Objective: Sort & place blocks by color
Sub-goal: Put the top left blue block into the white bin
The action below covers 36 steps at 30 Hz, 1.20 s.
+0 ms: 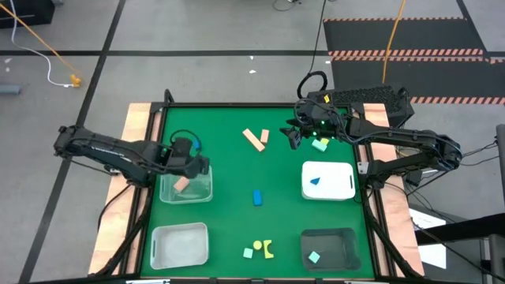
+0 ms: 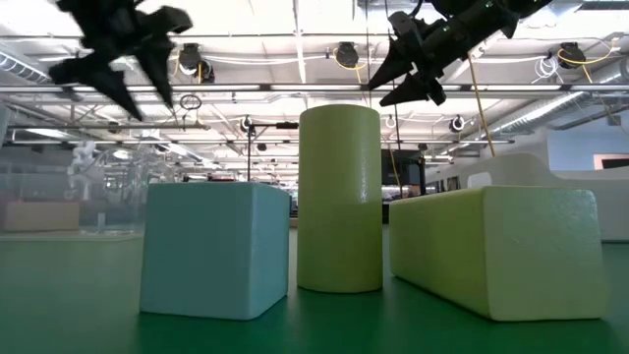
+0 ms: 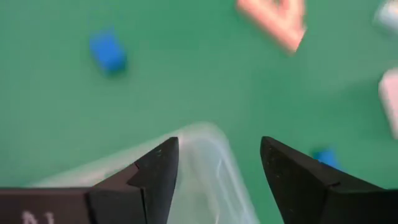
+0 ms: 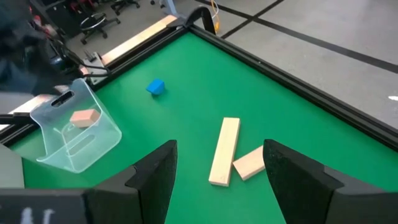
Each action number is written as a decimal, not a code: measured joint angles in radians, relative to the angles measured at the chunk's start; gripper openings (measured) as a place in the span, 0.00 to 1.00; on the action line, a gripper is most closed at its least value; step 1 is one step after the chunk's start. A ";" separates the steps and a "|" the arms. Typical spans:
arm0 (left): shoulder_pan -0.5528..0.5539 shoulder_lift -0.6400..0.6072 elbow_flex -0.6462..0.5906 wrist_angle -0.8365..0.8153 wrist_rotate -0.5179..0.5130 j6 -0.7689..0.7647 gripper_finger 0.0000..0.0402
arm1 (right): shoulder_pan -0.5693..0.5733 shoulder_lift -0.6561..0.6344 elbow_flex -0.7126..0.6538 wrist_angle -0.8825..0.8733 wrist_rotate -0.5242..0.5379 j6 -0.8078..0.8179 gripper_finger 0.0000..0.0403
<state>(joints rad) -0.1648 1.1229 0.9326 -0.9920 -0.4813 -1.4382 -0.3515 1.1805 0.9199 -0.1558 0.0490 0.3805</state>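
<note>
The green tabletop [image 1: 237, 173] sits on a grey floor; from above, the left tool [image 1: 199, 164] hangs over the clear tray [image 1: 207, 192], its fingers spread and holding nothing; one tan block [image 1: 182, 184] lies inside that tray; the right tool [image 1: 293, 136] hovers near two tan blocks [image 1: 254, 140], fingers spread too. From table height, a teal block [image 2: 211, 248] and two yellow-green blocks [image 2: 339, 197] stand close up. The right wrist view shows the long tan block [image 4: 225, 150] touching the short one [image 4: 250, 163]; a blue block [image 4: 155, 86] lies well apart.
</note>
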 joint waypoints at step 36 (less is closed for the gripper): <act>0.683 0.284 -0.211 0.362 0.198 0.235 0.56 | 0.000 0.000 0.000 -0.006 0.002 0.000 0.57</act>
<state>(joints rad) 0.5186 1.4073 0.7216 -0.6302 -0.2830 -1.2030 -0.3515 1.1805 0.9199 -0.1616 0.0513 0.3805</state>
